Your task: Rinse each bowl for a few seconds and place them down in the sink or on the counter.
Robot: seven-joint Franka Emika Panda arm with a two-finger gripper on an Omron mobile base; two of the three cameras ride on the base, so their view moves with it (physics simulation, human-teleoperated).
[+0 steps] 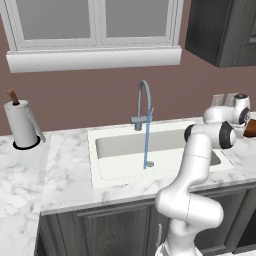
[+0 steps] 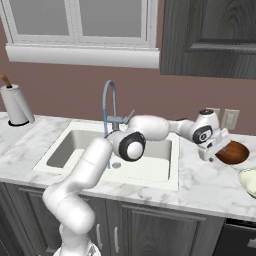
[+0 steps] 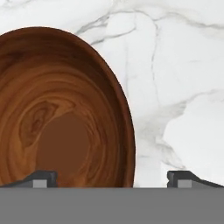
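With jaws spread wide over the glossy reddish-brown wooden bowl [image 3: 61, 113] on the white marble worktop [image 3: 175, 65], we should straddle its rim squarely before closing.

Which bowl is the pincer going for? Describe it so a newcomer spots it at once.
Start at the sink with the running faucet, then follow the marble counter to its right, below the dark wall cabinet. There sits the bowl, right under the open pincer. It is glossy reddish-brown with wood grain, unlike the pale dish nearer the counter's front edge.
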